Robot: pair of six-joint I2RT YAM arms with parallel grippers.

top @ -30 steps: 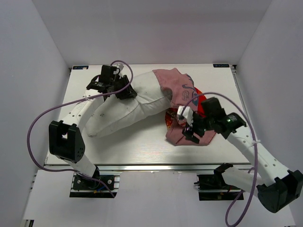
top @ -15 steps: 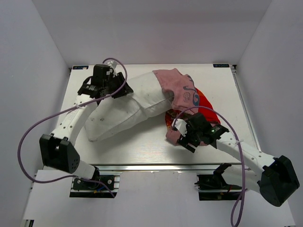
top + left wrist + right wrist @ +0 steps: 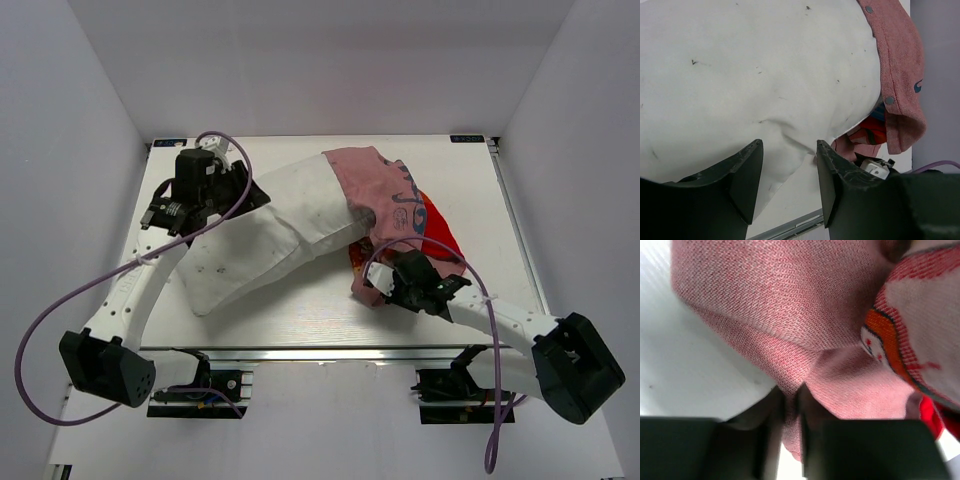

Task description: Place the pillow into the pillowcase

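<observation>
The right wrist view shows the right hand (image 3: 790, 394) clenched on a pink pillowcase (image 3: 790, 315) fold, low over the counter (image 3: 300, 320); a second ago it was spread wide. Farther back, the left hand (image 3: 787, 150) hovers released over the pillow (image 3: 750, 75), whose far end sits inside the pillowcase.

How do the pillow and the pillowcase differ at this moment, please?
The pillow is plain white and puffy; the pillowcase is thin, pink-red and printed. The left gripper stands open by the pillow; the right gripper is shut on the pillowcase. Both are soft fabric, one pillow end covered by the pillowcase.
</observation>
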